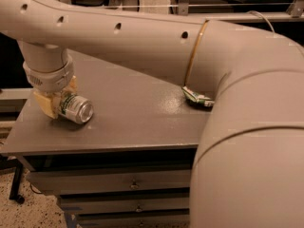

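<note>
At 9 o'clock on the table (137, 127) | gripper (56, 99) sits over the can (77, 109), lying on its side, lid toward 4 o'clock | wide or clamped: cannot tell | can rolls easily, so centre the hold on its body | wrapper (197, 97) at 3 o'clock, well apart

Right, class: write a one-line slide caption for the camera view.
Gripper at a sideways can on the grey table; green packet further right.
</note>
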`<state>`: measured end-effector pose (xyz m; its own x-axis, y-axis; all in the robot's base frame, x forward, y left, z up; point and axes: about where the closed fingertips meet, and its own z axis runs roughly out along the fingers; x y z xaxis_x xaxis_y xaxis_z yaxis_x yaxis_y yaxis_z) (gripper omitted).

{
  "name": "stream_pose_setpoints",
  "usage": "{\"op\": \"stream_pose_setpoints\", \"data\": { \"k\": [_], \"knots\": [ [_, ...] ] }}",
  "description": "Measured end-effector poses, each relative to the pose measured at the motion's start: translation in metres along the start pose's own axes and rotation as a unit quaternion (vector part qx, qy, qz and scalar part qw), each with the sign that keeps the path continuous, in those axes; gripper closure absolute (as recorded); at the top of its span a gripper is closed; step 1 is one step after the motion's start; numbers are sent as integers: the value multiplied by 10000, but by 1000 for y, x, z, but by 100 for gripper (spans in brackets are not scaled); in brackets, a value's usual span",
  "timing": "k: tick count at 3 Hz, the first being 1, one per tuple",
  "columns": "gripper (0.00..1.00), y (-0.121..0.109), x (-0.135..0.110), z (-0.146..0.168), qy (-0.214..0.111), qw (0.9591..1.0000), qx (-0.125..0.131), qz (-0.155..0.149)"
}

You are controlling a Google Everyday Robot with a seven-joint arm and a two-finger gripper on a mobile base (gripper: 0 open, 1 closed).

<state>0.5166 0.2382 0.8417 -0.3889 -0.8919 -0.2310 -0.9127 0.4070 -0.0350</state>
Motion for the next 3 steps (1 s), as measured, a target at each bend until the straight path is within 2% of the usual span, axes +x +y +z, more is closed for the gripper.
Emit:
{"op": "stream_pose_setpoints", "data": {
  "k": [1, 2, 3],
  "knots": [
    [87, -11, -8, -15, -368, 9993, -19, -38],
    [100, -38, -23, -41, -1124, 9934, -86, -201],
    [100, -64, -38, -73, -2097, 9762, -118, -545]
  ]
}}
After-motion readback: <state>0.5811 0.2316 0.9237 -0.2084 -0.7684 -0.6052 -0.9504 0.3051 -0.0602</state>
